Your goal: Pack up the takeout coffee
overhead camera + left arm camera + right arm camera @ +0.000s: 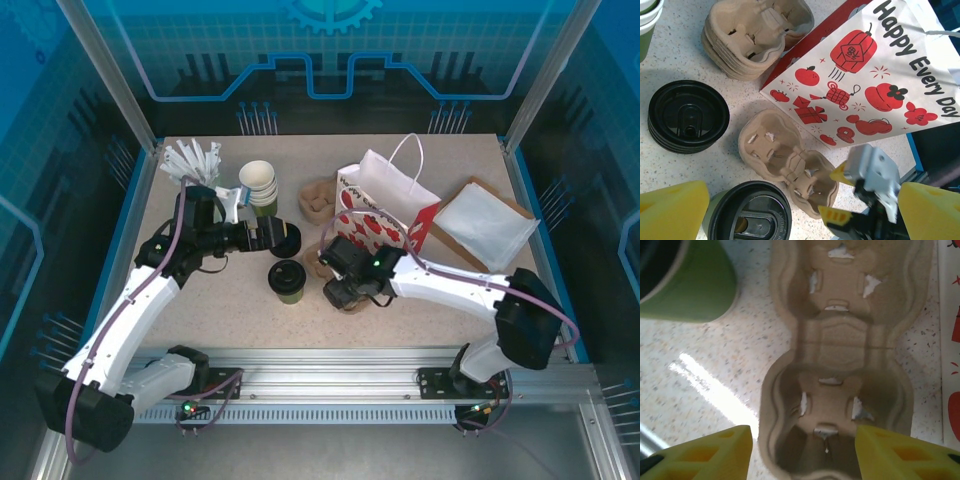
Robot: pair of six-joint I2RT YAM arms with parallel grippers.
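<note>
The takeout coffee [287, 281], an olive-green cup under a black lid, stands upright mid-table; its lid [747, 215] also sits low in the left wrist view and its green wall [690, 285] at the right wrist view's top left. A two-cup pulp carrier [785, 160] lies just right of the cup. My right gripper [340, 293] is open, and its yellow fingers [715, 452] straddle the carrier's near cup well [832, 405] without closing on it. My left gripper [275, 237] hovers open above the coffee and the pile of black lids [687, 115], holding nothing.
A white paper bag [385, 205] printed with red pictures stands behind the carrier. A stack of spare carriers [318, 198] and a stack of lidless cups [260, 184] stand at the back. White sticks [190, 158] lie back left, and flat white bags [487, 222] lie at right.
</note>
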